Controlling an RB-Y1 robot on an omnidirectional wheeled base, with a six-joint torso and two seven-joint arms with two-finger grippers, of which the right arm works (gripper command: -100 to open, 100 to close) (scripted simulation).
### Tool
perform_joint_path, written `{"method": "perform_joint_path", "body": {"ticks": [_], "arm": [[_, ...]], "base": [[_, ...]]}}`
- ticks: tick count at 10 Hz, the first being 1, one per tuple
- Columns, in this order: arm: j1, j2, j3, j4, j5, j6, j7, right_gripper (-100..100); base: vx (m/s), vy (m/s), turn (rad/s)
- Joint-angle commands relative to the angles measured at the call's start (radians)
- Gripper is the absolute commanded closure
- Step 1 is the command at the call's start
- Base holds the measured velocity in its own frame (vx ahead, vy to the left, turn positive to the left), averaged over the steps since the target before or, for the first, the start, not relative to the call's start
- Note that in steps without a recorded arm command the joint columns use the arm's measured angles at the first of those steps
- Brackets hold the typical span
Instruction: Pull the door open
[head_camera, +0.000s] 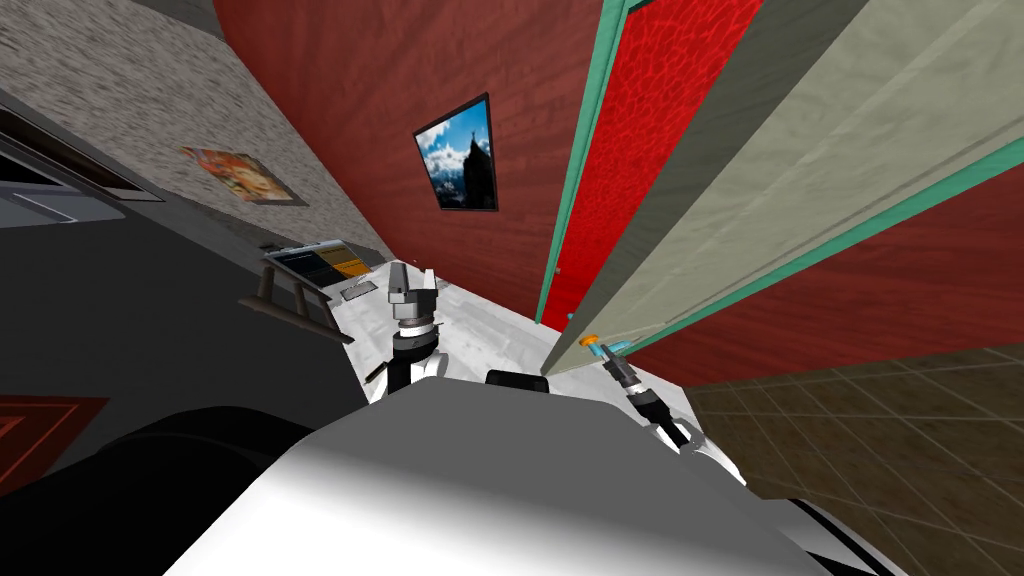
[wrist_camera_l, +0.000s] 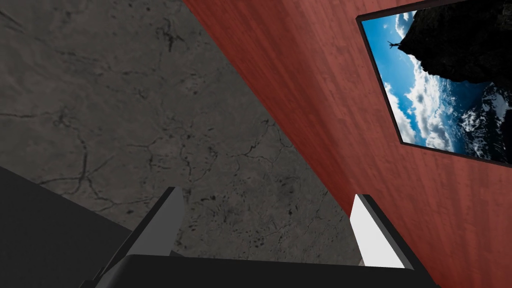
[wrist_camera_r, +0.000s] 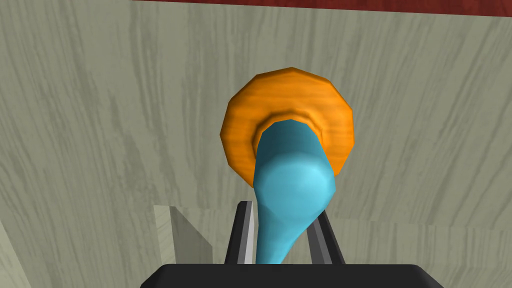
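The right gripper is pinched on the blue lever handle of the door, one thin finger pressed against each side of the lever's narrow end. The lever runs from the dark gripper body up to a round orange rose plate, which sits flat against the pale grey-green, wood-grained door. In the head view the right gripper reaches forward from the right forearm to the handle, at the near, low corner of the door. The door leaf stands swung out from its teal frame. The leaf's darker edge faces the camera, and a bright red patterned surface shows in the gap between frame and leaf. Dark red wood-look wall lies to the left of the frame and carries a framed picture of sky and rock. Brown tiled wall lies to the right of the robot. The left gripper is raised in front of the torso, well apart from the door, its fingers spread wide and holding nothing.
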Motion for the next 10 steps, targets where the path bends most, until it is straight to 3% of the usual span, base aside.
{"method": "perform_joint_path", "body": {"ticks": [1, 3, 4, 5, 7, 10], "arm": [[0.02, -0.014, 0.013, -0.016, 0.01, -0.033, -0.004, 100], [0.035, -0.024, 0.027, -0.023, 0.02, -0.062, -0.008, 100], [0.017, -0.019, 0.023, -0.006, 0.018, -0.057, -0.008, 100], [0.018, -0.021, 0.031, 0.004, 0.024, -0.082, -0.007, 100], [0.021, -0.024, 0.036, 0.009, 0.028, -0.096, -0.006, 100], [0.032, -0.031, 0.051, 0.022, 0.041, -0.141, -0.003, 100]], "base": [[-0.052, -0.124, -0.024], [-0.1, -0.062, 0.054], [-0.036, -0.02, 0.018], [0.017, 0.036, -0.126], [0.035, 0.044, -0.125], [-0.015, 0.007, -0.069]]}}
